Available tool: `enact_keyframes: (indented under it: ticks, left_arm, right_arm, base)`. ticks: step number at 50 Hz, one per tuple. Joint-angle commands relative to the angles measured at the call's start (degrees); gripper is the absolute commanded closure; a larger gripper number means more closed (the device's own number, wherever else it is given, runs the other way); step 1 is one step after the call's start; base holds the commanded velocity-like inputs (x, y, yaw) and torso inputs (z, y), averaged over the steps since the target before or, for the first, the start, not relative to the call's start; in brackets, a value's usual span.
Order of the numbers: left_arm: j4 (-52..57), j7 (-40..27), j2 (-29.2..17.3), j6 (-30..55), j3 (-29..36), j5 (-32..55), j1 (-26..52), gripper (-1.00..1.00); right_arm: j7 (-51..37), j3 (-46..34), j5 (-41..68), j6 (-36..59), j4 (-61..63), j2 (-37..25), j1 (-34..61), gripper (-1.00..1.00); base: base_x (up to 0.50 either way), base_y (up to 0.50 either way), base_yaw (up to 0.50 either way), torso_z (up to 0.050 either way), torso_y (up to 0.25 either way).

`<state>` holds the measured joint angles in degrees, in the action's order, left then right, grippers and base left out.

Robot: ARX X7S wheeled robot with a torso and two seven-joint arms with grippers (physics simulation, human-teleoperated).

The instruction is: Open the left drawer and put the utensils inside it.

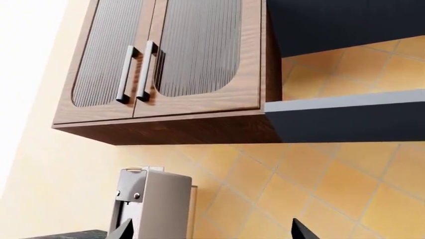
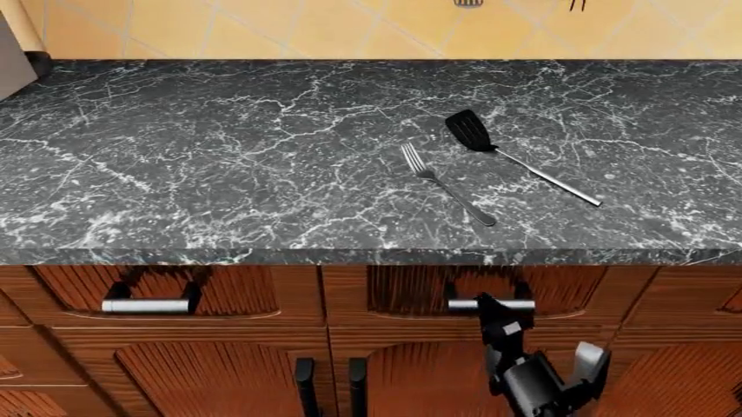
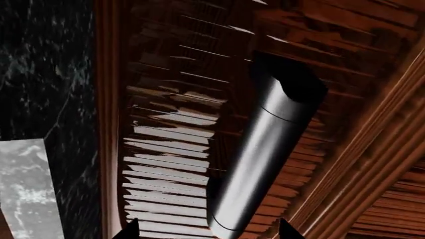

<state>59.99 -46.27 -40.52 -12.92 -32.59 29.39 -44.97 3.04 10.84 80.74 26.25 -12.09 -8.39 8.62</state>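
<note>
The right pincer point(image 2: 496, 314), in the head view, reaches up from below to the silver handle point(image 2: 464, 305) of a closed drawer point(image 2: 406, 291), its dark fingers overlapping the bar. Straight above and beyond it, on the black marble counter point(image 2: 232, 156), lies the fork point(image 2: 447, 184), tines pointing away. The spatula point(image 2: 510, 155) lies just past the fork and slightly to the pincer's right, apart from it, with its black blade farthest away. Well to the pincer's left is another closed drawer point(image 2: 232, 291) with the same kind of bar. Below both, the cupboard doors point(image 2: 208, 373) have upright black handles. The left pincer is out of this view.

In the right wrist view, the right pincer point(image 3: 207, 231) stands released. Its two dark fingertips point(image 3: 129, 230) are spread apart, and the end of the handle point(image 3: 259, 159) lies between them, gripped by neither. Behind the bar is the ribbed front of the drawer point(image 3: 166, 144), and the counter edge point(image 3: 47, 74) lies beyond that.

In the left wrist view, the left pincer point(image 1: 212, 234) is also released and holds nothing, with only its two tips showing, wide apart. It points upward at a wall cupboard point(image 1: 166, 64) with ribbed doors and two grey handles. Yellow tiles point(image 1: 332, 189) lie ahead of it, and a grey box point(image 1: 156, 199) stands well beyond the fingertips.
</note>
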Motion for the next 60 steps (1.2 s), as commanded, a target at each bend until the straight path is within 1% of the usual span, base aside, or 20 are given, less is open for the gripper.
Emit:
enact_keyframes:
  ticks: [1, 8, 15, 25, 42, 43, 60]
  left_arm:
    - [0.0, -0.9, -0.8, 0.1, 0.4, -0.1, 0.0, -1.0]
    - [0.0, -0.9, -0.8, 0.1, 0.4, -0.2, 0.0, -1.0]
    - [0.0, -1.0, -0.9, 0.1, 0.5, -0.3, 0.0, -1.0]
    - [0.0, -0.7, -0.6, 0.1, 0.4, -0.3, 0.0, -1.0]
    - [0.0, -1.0, -0.8, 0.1, 0.5, -0.4, 0.0, -1.0]
    - [0.0, -1.0, -0.8, 0.1, 0.6, -0.4, 0.0, -1.0]
    - [0.0, -0.8, -0.7, 0.1, 0.4, -0.3, 0.0, -1.0]
  right_arm:
    - [-0.2, 0.3, 0.5, -0.4, -5.0, -1.5, 4.1, -1.0]
    - [0.5, 0.5, -0.3, -1.6, -10.3, -2.0, 7.0, -1.0]
    - [0.3, 1.3, -0.2, -2.8, -12.7, -2.0, 7.6, -1.0]
    - [1.0, -0.4, -1.4, -2.7, -16.4, -2.0, 9.9, -1.0]
    - [-0.7, -2.6, -2.6, -2.2, -16.8, -1.7, 11.3, -1.0]
    - [-0.9, -2.4, -2.5, -2.4, -16.7, -1.7, 11.3, 1.0]
    - [-0.7, -2.4, -2.1, -2.7, -15.4, -2.3, 10.8, 1.0]
  base:
    - [0.0, 0.0, 0.0, 0.0, 0.0]
    - [0.0, 0.0, 0.0, 0.0, 0.0]
    - [0.0, 0.0, 0.0, 0.0, 0.0]
    - [0.0, 0.0, 0.0, 0.0, 0.0]
    - [0.0, 0.0, 0.0, 0.0, 0.0]
    - [0.0, 0.0, 0.0, 0.0, 0.0]
    - [0.0, 0.0, 0.0, 0.0, 0.001]
